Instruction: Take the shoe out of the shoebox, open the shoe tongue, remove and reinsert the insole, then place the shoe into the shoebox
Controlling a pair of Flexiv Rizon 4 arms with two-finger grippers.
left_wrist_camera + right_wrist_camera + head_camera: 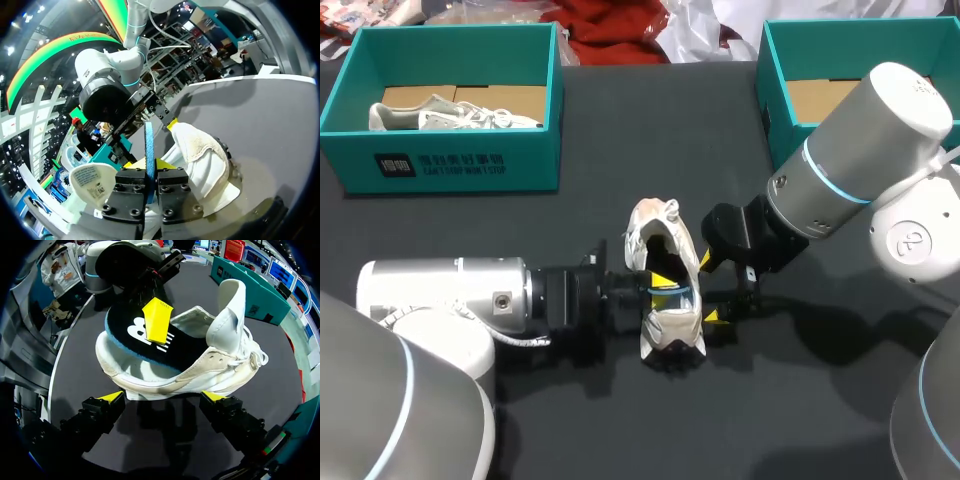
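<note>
Now, shoe (655,232): lying on the dark surface (840,400) between both hands, outside the boxes.
Insole (135,340): sitting half out of the shoe, showing a white logo.
Left hand (150,162): pinching the insole's edge.
Right hand (164,396): spreading wide beside the sole, gripping nothing.
Left shoebox (450,165): bearing black print, holding another shoe (450,117).
Right shoebox (790,50): being partly hidden by the right arm (860,150).

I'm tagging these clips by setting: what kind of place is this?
Likely a robot test bench for shoe handling: a dark grey table holds two teal cardboard shoeboxes and a worn white sneaker, with the left gripper pinching its black insole.
</note>
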